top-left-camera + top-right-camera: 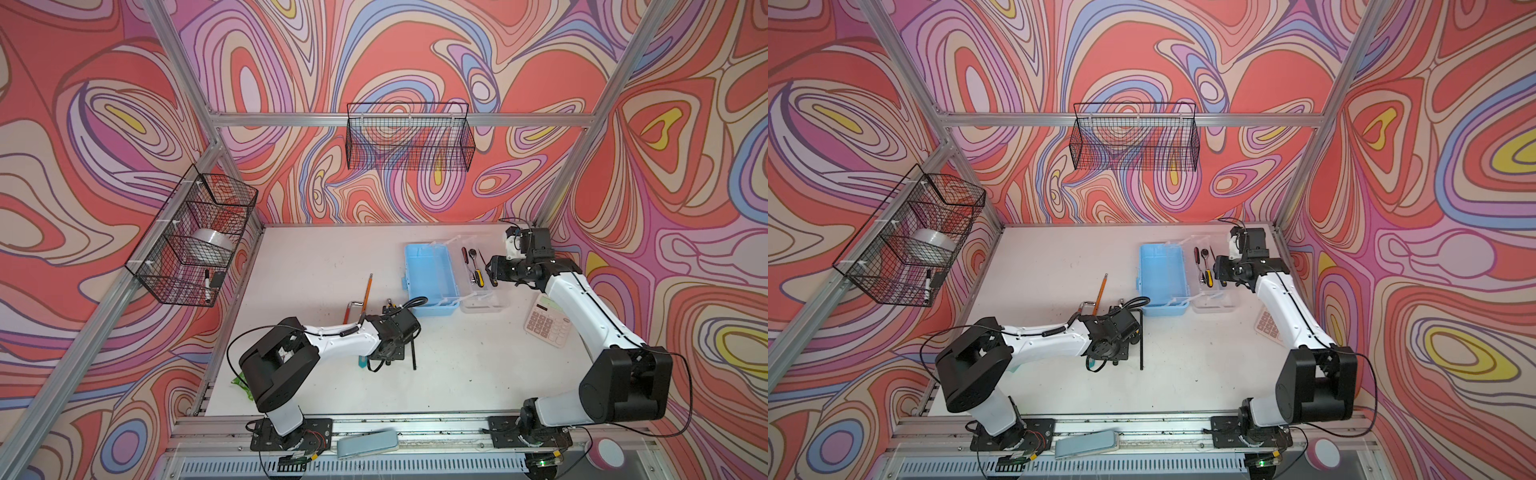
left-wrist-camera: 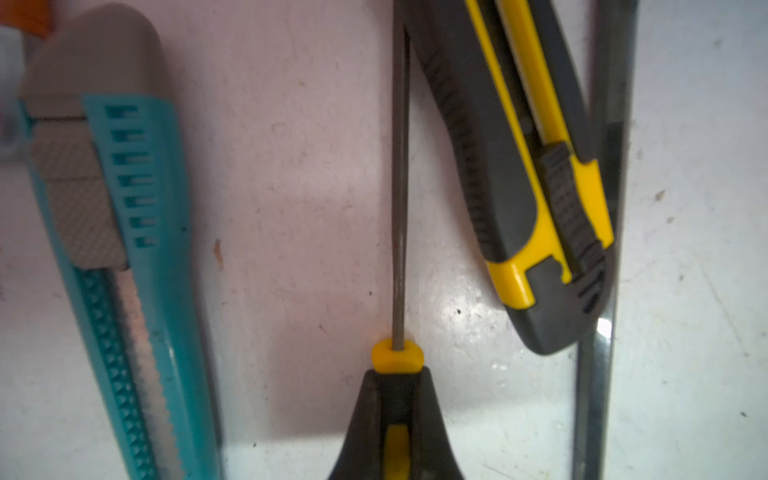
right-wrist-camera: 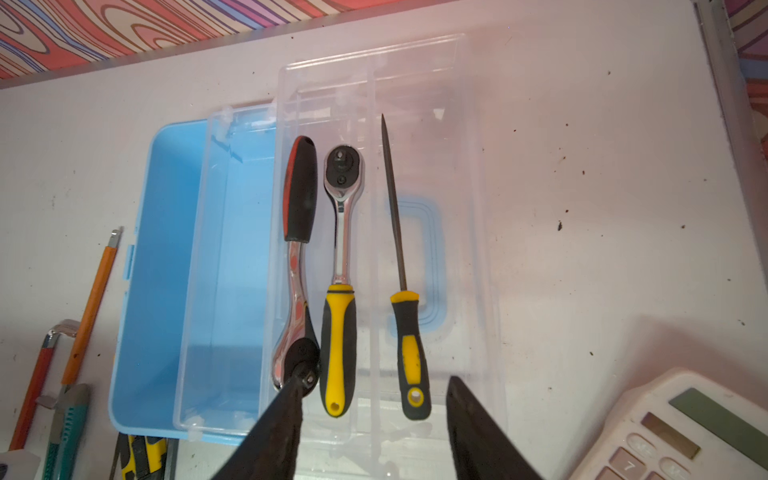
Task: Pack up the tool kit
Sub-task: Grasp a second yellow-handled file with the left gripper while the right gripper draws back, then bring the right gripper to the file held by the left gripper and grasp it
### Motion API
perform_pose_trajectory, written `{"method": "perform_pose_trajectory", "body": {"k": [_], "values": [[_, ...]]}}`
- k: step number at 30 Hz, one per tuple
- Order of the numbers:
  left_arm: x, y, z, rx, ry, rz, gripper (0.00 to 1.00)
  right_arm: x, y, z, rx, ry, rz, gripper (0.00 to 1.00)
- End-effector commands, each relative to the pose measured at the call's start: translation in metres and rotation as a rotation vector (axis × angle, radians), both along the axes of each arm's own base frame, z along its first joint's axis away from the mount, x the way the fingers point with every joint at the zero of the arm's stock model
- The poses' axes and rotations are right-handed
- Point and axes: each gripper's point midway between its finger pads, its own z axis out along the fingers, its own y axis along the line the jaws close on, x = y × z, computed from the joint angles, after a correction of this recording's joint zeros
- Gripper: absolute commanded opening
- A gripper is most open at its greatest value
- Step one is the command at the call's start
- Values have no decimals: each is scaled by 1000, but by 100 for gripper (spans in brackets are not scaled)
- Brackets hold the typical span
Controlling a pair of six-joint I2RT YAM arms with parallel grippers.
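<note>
The light blue case [image 1: 430, 274] [image 1: 1160, 278] [image 3: 162, 291] lies open, its clear lid [image 3: 457, 166] flat beside it. On the lid rest a red-black ratchet [image 3: 299, 199], a yellow-black ratchet [image 3: 338, 332] and a thin yellow-black file [image 3: 409, 353]. My right gripper [image 3: 374, 382] [image 1: 494, 270] hovers open over their handles. My left gripper [image 2: 397, 382] [image 1: 388, 359] points down at the table, shut on another yellow-black tool [image 2: 400, 208]. Beside that one lie a teal utility knife [image 2: 124, 249], a yellow-black utility knife [image 2: 519, 166] and a long hex key [image 2: 598, 291].
Orange [image 1: 368, 291] and red [image 1: 348, 311] hex keys lie left of the case. A pink calculator [image 1: 548, 324] sits under my right arm. A pale pedal [image 1: 365, 442] rests on the front rail. Wire baskets hang on the left [image 1: 195, 241] and back [image 1: 409, 141] walls.
</note>
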Motion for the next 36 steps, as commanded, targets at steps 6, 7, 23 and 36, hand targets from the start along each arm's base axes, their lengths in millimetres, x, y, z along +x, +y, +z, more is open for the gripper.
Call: {"method": "perform_pose_trajectory", "body": {"k": [6,7,23,36], "values": [[-17,26,-10,56,31,32,0,-18,31,10,214,-23,16,52],[-16,26,-8,53,21,35,0,-20,37,11,241,-28,21,52],[4,14,45,-65,-131,25,0,-59,154,-20,453,32,167,50],[23,-44,87,-277,-208,-97,0,-72,217,-38,533,82,284,49]]}}
